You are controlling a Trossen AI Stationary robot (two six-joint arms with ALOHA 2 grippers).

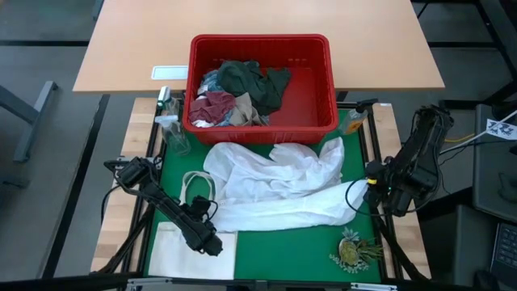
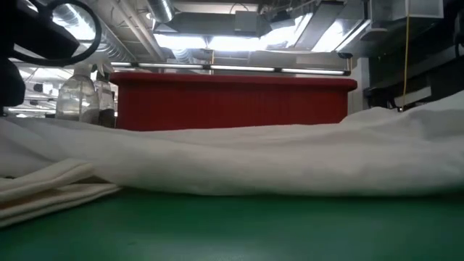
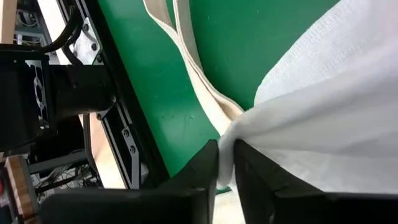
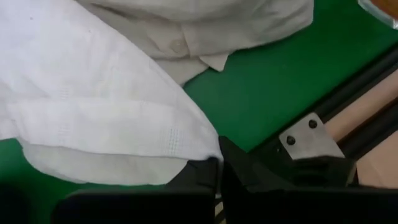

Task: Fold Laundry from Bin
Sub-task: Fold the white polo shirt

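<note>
From above, one red bin (image 1: 260, 85) sits at the far edge of the green mat (image 1: 307, 242) on the counter, and four bunched garments show inside it: a dark green piece (image 1: 252, 81), a maroon one (image 1: 214, 105), a tan one (image 1: 246, 113) and a bluish scrap (image 1: 212, 79). One big white garment (image 1: 275, 184) is spread out on the mat just in front of the bin. One flat white tote bag (image 1: 198, 246) lies at the near left corner, its handles (image 1: 196, 184) looping toward the white garment. The left gripper (image 1: 212, 245) is down by the bag at the garment's near left edge; the right gripper (image 1: 373, 183) sits at the garment's right edge. Two clear bottles (image 1: 170, 121) stand left of the bin, and one small plant-like object (image 1: 353, 250) lies near right.

At table height, the white garment (image 2: 239, 159) rolls across the whole width, with the bin's red wall (image 2: 232, 101) behind it.

Left wrist: the jaws stand a narrow slit apart with a pinch of the white garment (image 3: 323, 112) between them, the tote strap (image 3: 193, 81) touching it.

Right wrist: jaws pressed together at the white garment's (image 4: 106, 112) corner; I cannot tell if any cloth is caught in them. One button (image 4: 178, 45) shows.
</note>
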